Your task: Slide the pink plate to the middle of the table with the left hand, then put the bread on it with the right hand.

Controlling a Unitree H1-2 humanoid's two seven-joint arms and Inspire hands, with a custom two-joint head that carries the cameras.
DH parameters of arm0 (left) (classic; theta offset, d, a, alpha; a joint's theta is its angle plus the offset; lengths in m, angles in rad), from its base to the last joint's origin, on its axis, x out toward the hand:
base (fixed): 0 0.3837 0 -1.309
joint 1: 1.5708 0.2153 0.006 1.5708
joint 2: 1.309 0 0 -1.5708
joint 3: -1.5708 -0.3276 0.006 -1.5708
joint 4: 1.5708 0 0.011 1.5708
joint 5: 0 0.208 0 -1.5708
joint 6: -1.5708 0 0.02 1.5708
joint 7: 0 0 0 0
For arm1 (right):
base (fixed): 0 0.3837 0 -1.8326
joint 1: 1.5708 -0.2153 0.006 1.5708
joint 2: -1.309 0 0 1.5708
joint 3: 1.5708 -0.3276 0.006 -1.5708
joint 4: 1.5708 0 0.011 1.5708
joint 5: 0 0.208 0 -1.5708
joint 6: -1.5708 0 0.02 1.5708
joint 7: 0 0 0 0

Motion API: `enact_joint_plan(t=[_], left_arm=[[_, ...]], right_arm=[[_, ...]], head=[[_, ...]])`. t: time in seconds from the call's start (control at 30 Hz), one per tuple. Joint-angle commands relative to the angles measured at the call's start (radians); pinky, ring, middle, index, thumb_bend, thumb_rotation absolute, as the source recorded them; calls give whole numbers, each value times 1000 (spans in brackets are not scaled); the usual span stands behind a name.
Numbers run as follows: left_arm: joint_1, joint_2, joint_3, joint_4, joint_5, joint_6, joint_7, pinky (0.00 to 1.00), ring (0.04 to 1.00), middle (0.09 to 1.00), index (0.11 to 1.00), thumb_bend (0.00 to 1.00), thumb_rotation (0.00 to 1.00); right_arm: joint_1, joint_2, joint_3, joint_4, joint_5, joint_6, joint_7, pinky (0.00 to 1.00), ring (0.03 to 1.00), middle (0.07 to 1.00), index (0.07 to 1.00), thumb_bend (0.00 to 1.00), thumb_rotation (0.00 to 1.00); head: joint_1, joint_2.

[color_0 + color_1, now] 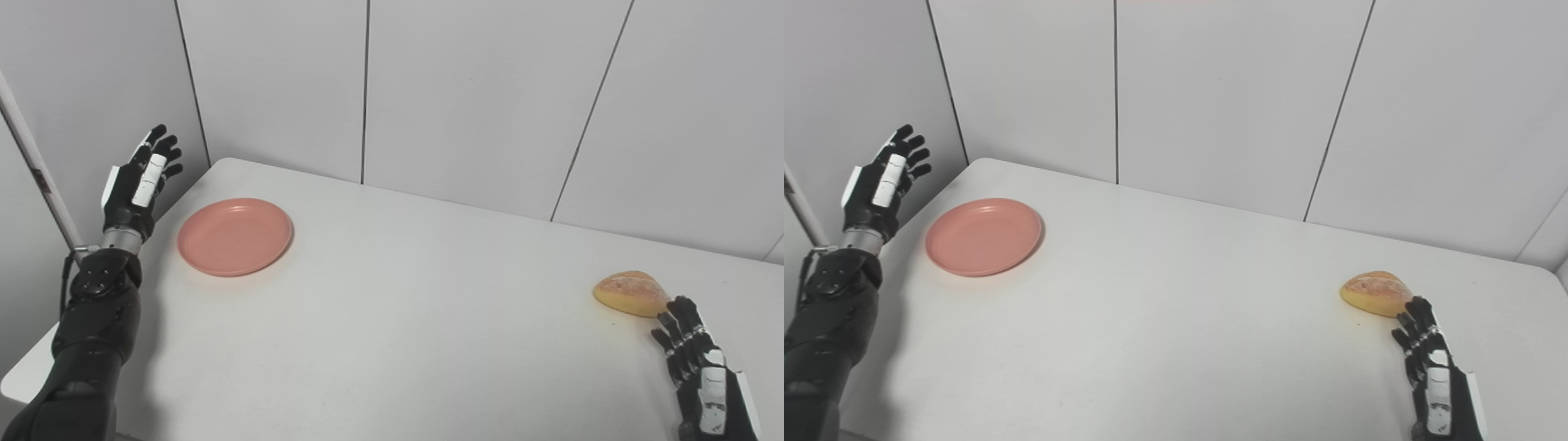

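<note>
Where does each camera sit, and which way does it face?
Left eye view: on the head, looking down at the table; both arms enter from below, left robot hand raised.
Right eye view: beside it, same direction; right robot hand near the bread.
Shared: pink plate, bread, both hands.

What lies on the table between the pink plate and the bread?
Nothing: between the pink plate and the bread only bare white table shows, in both eye views.

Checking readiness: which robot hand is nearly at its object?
The right robot hand: its fingertips almost reach the bread. The left robot hand is raised beside the pink plate.
</note>
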Motion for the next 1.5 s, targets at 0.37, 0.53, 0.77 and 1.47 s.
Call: enact_joint_plan(t=[0.37, 0.53, 0.77, 1.47], left_arm=[[-127, 19, 10, 191, -17, -60, 29, 897, 878, 879, 870, 999, 788], [-134, 21, -8, 219, 0, -57, 35, 895, 893, 893, 889, 947, 814], [-146, 32, -14, 281, 0, -52, 29, 875, 890, 889, 868, 983, 790], [-157, 21, -1, 380, -70, -38, -99, 875, 887, 876, 857, 1000, 765]], right_arm=[[81, 37, 19, 11, -3, 27, -14, 932, 942, 946, 932, 847, 1000], [81, 34, 24, 7, -9, 26, -18, 922, 932, 943, 928, 843, 1000], [88, 37, 28, -11, -3, 36, -20, 926, 932, 945, 931, 850, 1000], [89, 36, 37, -16, -2, 47, -24, 919, 939, 952, 938, 843, 1000]], head=[[-17, 16], [-22, 20], [-30, 28], [-38, 40]])
